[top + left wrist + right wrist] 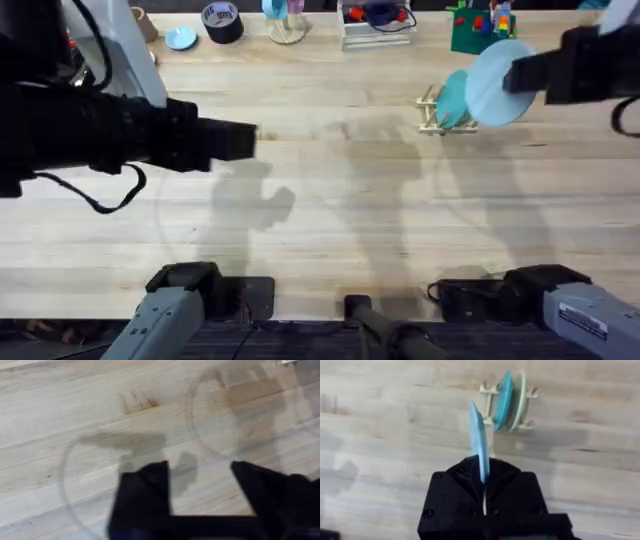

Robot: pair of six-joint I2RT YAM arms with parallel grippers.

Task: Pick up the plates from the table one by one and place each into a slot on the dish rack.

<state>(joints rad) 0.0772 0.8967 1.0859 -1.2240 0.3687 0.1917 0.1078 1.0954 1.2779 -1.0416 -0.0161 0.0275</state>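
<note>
Right gripper (484,491) holds the light blue plate (497,80) above the dish rack (440,108); left gripper (200,490) hangs empty over bare table (330,210).

Overhead: the rack stands toward 1 o'clock on the table. The blue plate is lifted, on edge, just at the rack's 3 o'clock side and overlapping it in view; whether it touches the rack I cannot tell. Right fingers pinch the plate's rim, pressed tight on it in the right wrist view. In the rack stand a teal plate (502,400) and a cream-yellow plate (519,401), upright, side by side in neighbouring slots. The left arm reaches in from 9 o'clock, its black fingers (145,495) spread apart with nothing between them, only wood grain and shadow below.
</note>
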